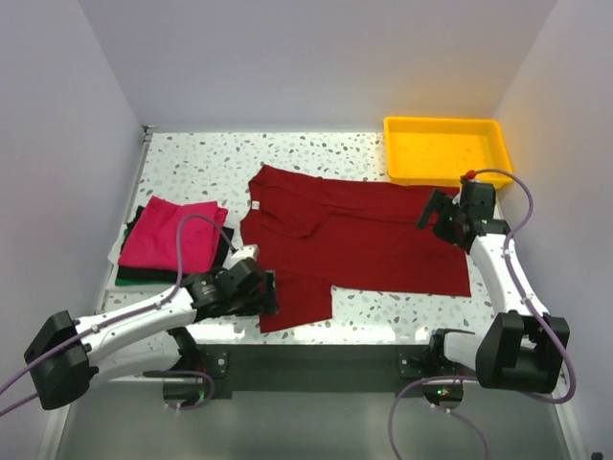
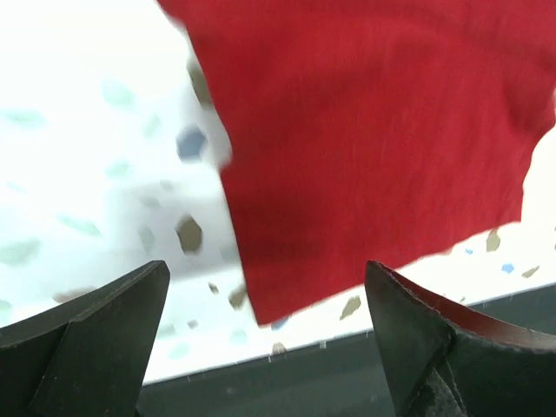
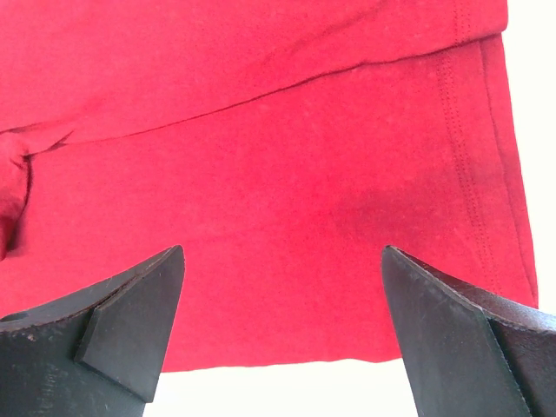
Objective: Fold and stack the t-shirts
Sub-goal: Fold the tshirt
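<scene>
A dark crimson red t-shirt [image 1: 350, 240] lies spread and partly folded across the middle of the table. My left gripper [image 1: 268, 292] is open and empty, low over the shirt's near sleeve corner [image 2: 365, 156] by the table's front edge. My right gripper [image 1: 433, 213] is open and empty above the shirt's right hem [image 3: 287, 217]. A folded magenta-pink t-shirt [image 1: 172, 235] lies on top of folded dark green and black shirts [image 1: 144, 276] at the left.
A yellow plastic tray [image 1: 443, 150] stands at the back right, just behind my right gripper. White walls close in the table on the left, back and right. The table's front edge [image 2: 347, 352] runs just below the left fingers.
</scene>
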You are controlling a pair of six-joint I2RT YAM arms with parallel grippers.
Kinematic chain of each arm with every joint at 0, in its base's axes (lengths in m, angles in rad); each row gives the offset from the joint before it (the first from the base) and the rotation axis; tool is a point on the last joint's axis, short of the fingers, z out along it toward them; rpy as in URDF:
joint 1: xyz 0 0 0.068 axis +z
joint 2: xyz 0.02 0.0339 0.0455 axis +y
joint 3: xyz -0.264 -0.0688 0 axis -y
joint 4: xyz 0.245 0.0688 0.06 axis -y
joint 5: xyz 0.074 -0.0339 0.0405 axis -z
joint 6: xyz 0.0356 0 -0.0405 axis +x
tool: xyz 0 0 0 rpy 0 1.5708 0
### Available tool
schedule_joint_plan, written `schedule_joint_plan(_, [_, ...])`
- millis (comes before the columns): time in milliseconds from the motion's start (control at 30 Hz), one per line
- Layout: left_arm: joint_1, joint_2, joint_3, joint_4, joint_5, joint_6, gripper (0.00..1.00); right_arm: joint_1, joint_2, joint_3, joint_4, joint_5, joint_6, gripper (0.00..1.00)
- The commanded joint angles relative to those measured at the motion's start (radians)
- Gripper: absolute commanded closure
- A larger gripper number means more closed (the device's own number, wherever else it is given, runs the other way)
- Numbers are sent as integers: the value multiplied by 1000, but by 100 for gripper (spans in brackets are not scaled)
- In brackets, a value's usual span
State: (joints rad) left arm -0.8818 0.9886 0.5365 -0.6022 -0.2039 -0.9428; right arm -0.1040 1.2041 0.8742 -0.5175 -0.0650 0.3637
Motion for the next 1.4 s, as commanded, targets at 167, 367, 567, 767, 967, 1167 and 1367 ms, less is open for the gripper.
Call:
schedule_joint_plan(167, [-172, 111, 11, -85, 46, -168, 3, -6, -20, -18, -12, 88, 32, 1])
schedule_joint_plan(367, [-190, 195, -6, -47, 18, -182, 11, -10, -63, -44, 19, 114, 60, 1])
schedule_joint_plan(567, [-190, 298, 14, 25, -32, -165, 28, -10, -63, -64, 13, 113, 75, 1])
schedule_joint_plan(767, [-190, 383, 43, 39, -103, -162, 65, -10, -104, -104, -3, 132, 95, 1])
schedule_joint_plan(967, [-190, 415, 106, -7, -193, -100, 100, -10, -158, -115, -38, 234, 182, 1])
schedule_joint_plan(1167, [-190, 354, 76, 93, -138, -36, 100, -10, -282, -135, -148, 309, 299, 1])
schedule_joint_plan(1367, [-190, 349, 82, 88, -137, -1, 100, -13, -425, -208, -271, 338, 386, 1])
